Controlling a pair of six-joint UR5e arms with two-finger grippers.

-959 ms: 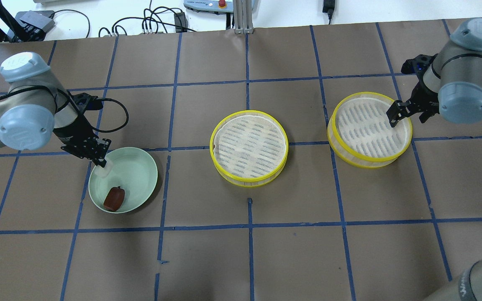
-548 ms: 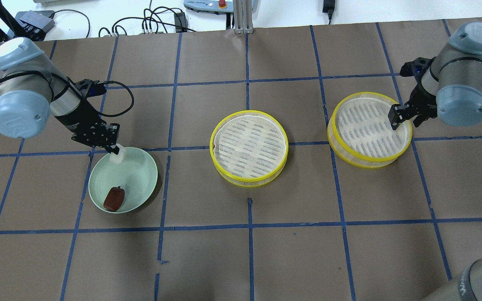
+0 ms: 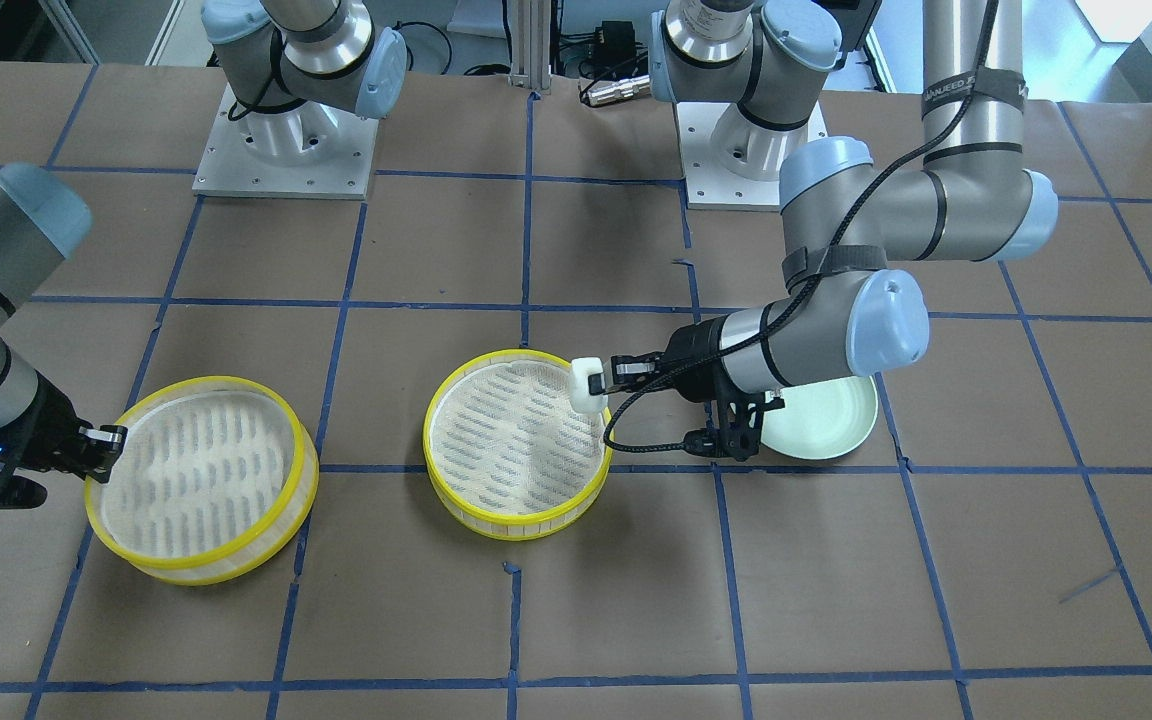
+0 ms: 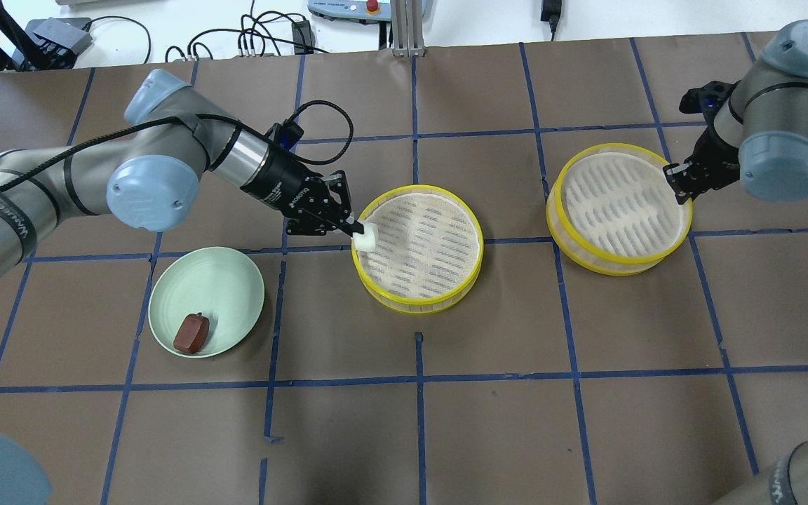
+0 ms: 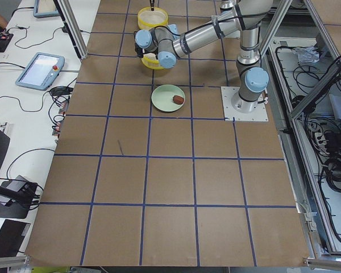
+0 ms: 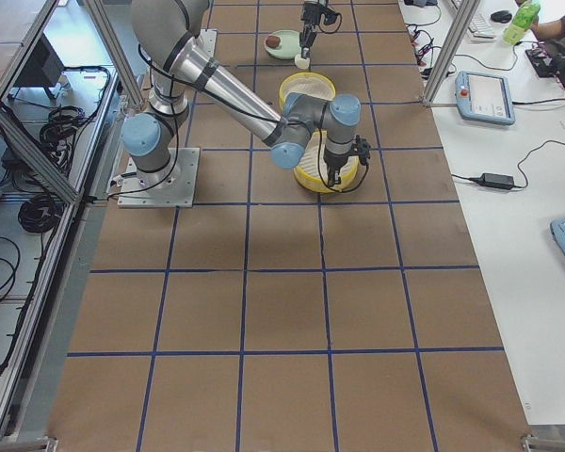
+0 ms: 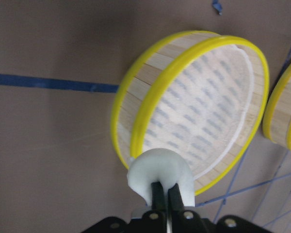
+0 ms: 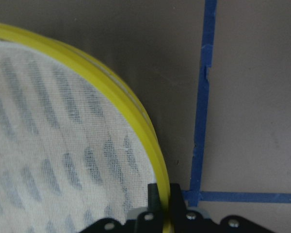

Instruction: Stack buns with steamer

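Observation:
My left gripper [image 4: 356, 229] is shut on the white bun [image 4: 365, 237] and holds it over the left rim of the middle yellow-rimmed steamer [image 4: 418, 307]. The left wrist view shows the bun [image 7: 159, 172] pinched at the fingertips above that rim. The dark reddish-brown bun [image 4: 191, 332] lies in the pale green plate [image 4: 232, 277] at the left. My right gripper [image 4: 675, 184] is shut on the right rim of the second steamer [image 4: 607, 265]. The right wrist view shows its fingers [image 8: 155, 194] on either side of the yellow rim [image 8: 136, 116].
The table is brown paper with a blue tape grid. Cables and boxes lie beyond the far edge [image 4: 257, 38]. The two arm bases [image 3: 286, 140] stand on the robot's side of the table. In the front view my left arm [image 3: 836, 340] hides part of the plate.
My left gripper has carried the white bun from the plate rightward to the middle steamer's left rim. My right gripper has closed on the right steamer's rim, and that steamer has shifted slightly.

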